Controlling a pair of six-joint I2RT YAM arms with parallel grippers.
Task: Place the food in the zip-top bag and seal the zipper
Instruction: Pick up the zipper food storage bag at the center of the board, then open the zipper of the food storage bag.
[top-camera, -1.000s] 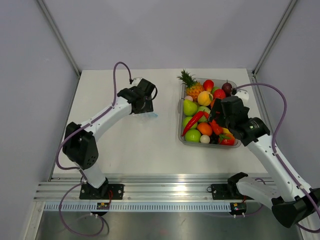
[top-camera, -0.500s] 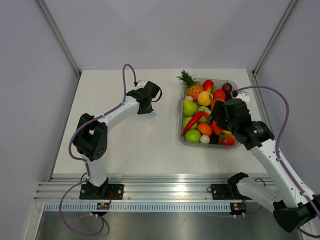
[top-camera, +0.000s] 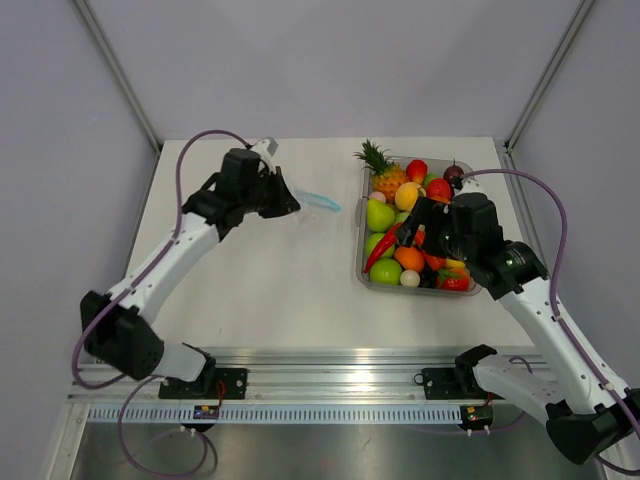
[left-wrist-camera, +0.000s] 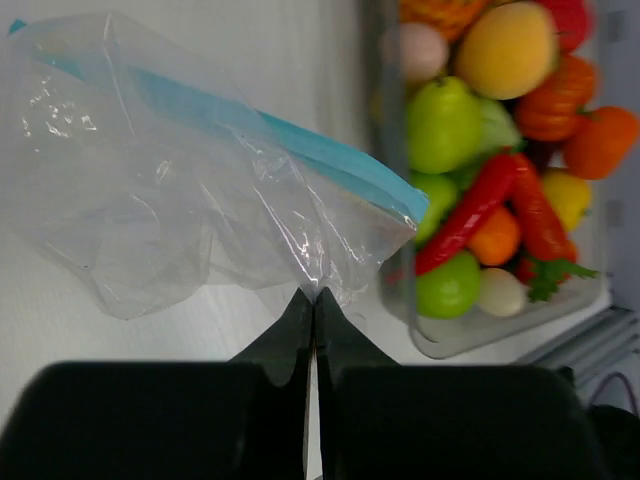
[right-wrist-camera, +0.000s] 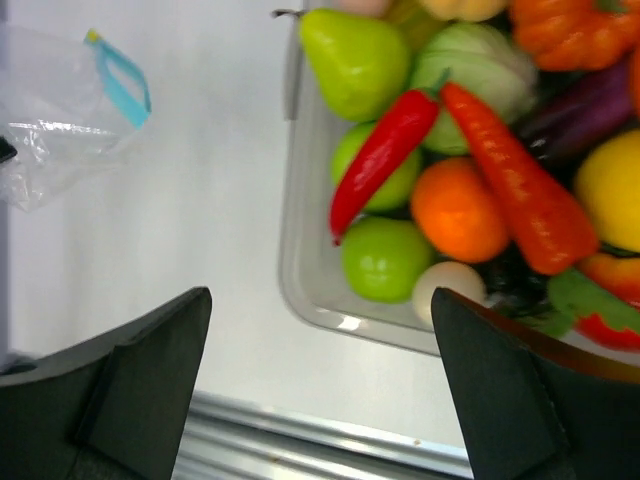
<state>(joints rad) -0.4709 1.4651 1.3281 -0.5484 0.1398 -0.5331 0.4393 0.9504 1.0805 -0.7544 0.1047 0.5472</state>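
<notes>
Left gripper (left-wrist-camera: 312, 300) clamps zip-top bag (left-wrist-camera: 180, 200) by its thin edge; slippage likely. Right gripper (right-wrist-camera: 320, 370) wide, empty; chili (right-wrist-camera: 385, 155) at 12 o'clock.

Bag hanging pinched, food lying ahead of parted jaws

The clear, crumpled zip-top bag (left-wrist-camera: 190, 200) is spreading out beyond the left gripper (left-wrist-camera: 315, 297), its near edge being pinched between the closed jaws. The light-blue zipper (left-wrist-camera: 300, 150) is running along its far edge, gaping slightly. The red chili (right-wrist-camera: 385, 155) is lying slantwise ahead of the right gripper (right-wrist-camera: 320, 310), between its wide-apart jaws. The orange piece (right-wrist-camera: 515, 190) is lying just beside it, toward the right jaw.
</notes>
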